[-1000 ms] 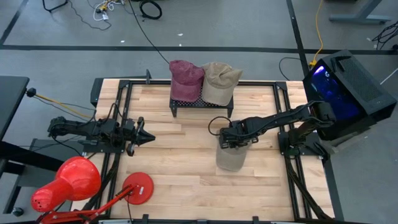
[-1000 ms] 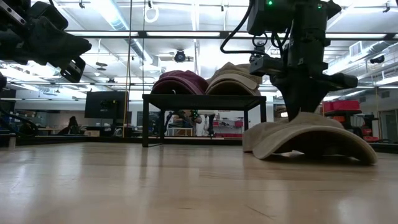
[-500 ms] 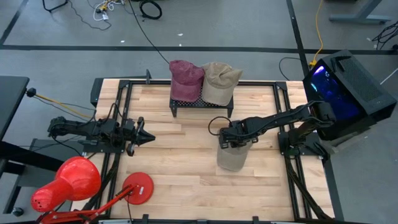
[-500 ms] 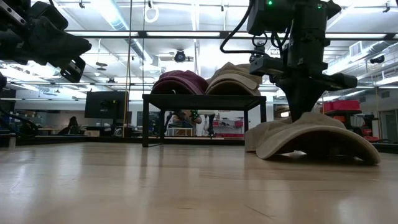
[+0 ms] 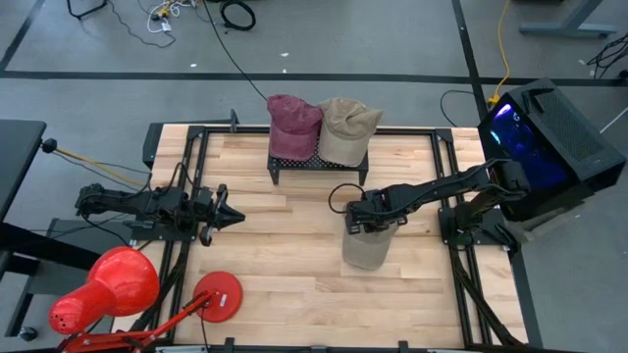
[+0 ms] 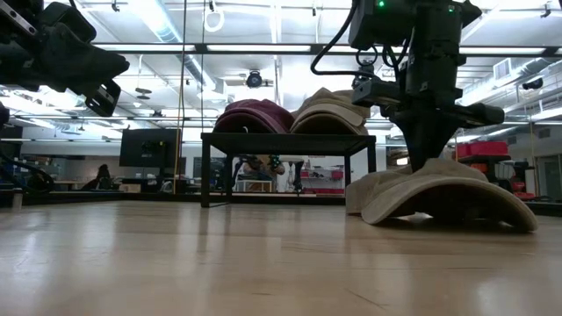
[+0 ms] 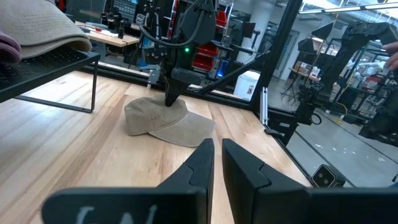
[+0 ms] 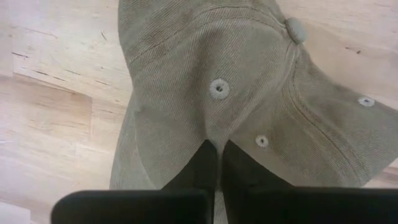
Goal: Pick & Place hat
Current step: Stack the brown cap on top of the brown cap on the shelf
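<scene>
Fabric of the tan cap (image 5: 365, 247) is bunching in my right pincer (image 5: 361, 227), which is pinching its crown. Cap is lying on the table (image 5: 285, 255). My left pincer (image 5: 228, 214) is waiting closed, well apart.

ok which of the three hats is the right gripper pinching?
The tan hat lying flat on the table, with the right gripper shut on its crown. The other tan hat and the maroon hat sit on the black rack, untouched.

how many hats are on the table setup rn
3: a maroon hat and a tan hat side by side on the black rack, and a khaki hat on the wood under the right gripper.
</scene>
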You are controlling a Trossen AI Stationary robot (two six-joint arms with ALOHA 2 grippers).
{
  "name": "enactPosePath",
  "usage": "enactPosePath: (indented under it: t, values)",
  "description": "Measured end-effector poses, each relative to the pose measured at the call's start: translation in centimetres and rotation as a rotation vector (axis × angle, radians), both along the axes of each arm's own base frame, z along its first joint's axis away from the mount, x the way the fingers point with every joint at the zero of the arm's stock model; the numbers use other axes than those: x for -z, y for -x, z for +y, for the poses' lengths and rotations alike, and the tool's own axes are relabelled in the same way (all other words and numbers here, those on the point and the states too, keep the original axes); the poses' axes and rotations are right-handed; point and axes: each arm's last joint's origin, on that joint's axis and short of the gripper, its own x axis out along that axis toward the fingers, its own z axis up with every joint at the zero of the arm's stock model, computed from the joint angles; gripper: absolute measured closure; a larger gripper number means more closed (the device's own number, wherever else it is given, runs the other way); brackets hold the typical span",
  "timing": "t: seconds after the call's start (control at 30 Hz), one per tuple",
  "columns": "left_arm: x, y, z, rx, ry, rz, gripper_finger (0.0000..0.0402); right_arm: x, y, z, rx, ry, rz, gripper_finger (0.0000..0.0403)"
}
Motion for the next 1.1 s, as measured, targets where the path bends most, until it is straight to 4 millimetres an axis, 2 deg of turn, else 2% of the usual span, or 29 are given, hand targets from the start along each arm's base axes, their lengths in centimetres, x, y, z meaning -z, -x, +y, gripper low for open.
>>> enactPosePath:
  t: [0.27,0.47,1.1]
  values:
    - [0.0,0.0,0.0,0.000,0.000,0.000,0.0362,0.0,0.0,0.0,-0.004,0.003,-0.001,0.0394]
    - [0.0,0.0,0.0,0.000,0.000,0.000,0.0362,-0.8,0.3,0.1,-0.008,0.001,-0.018,0.0394]
    - [0.0,0.0,0.0,0.000,0.000,0.000,0.0362,-7.4,-1.5,0.1,-0.120,0.075,-0.126,0.0394]
